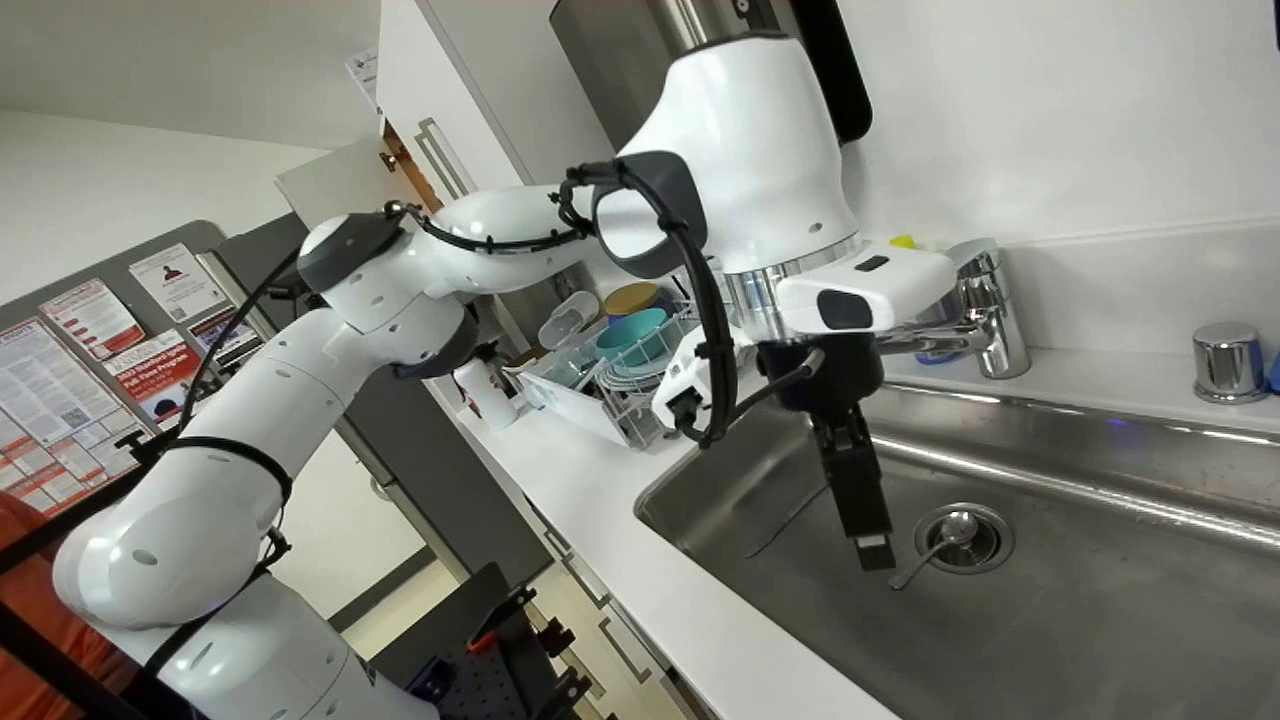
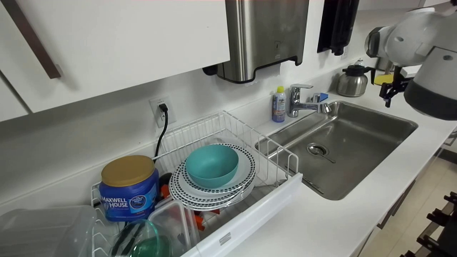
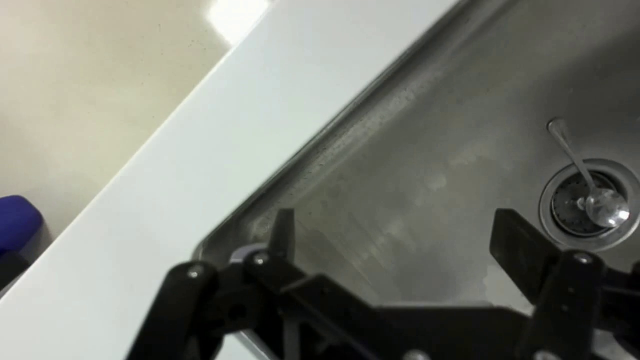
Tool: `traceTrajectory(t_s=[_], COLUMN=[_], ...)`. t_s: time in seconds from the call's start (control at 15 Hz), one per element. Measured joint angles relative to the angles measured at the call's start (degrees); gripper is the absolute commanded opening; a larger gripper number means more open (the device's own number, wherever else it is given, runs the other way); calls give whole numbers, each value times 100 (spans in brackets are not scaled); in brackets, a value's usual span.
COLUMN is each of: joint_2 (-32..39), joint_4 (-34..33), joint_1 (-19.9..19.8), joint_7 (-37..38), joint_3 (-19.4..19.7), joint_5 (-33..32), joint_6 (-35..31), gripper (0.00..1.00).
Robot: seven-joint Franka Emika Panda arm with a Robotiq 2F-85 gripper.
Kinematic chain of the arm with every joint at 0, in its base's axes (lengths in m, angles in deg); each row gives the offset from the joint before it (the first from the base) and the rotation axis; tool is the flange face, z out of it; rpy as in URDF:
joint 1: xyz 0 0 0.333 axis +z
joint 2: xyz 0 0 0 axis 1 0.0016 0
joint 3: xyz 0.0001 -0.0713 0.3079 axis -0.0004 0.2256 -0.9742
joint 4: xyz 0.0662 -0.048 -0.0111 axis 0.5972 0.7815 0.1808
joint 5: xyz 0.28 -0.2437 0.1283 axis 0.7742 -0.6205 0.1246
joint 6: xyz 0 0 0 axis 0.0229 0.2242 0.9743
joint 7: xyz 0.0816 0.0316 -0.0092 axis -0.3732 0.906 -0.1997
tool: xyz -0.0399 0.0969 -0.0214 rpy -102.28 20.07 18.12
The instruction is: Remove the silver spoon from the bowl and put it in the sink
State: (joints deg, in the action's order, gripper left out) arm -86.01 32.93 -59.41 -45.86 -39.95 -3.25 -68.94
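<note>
One silver spoon (image 3: pixel 586 173) may be tipped deeper into the drain (image 3: pixel 565 205) if it is nudged by the gripper (image 3: pixel 392 220), which is spread wide with nothing held between its jaws. At right in the wrist view, the spoon is seen lying in the sink (image 3: pixel 430 210), slim-handled and shiny, its rounded end over the drain, its handle angled left.

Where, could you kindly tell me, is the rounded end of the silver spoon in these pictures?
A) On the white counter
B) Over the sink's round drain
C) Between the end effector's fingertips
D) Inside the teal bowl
B: the wrist view shows the silver spoon in the sink, its rounded end over the round drain and its handle stretching out beyond it.
</note>
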Motion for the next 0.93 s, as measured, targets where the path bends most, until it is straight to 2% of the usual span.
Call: traceTrajectory(t_s=[0.2, 0.4, 0.93], joint_2=[348, 752, 1884], joint_4=[109, 341, 1000], joint_1=[62, 297, 1141], joint_7=[-536, -877, -913], joint_3=[-1, 0, 3], joint_5=[-368, -702, -1572], joint_6=[1, 8, -23], gripper=[100, 100, 100])
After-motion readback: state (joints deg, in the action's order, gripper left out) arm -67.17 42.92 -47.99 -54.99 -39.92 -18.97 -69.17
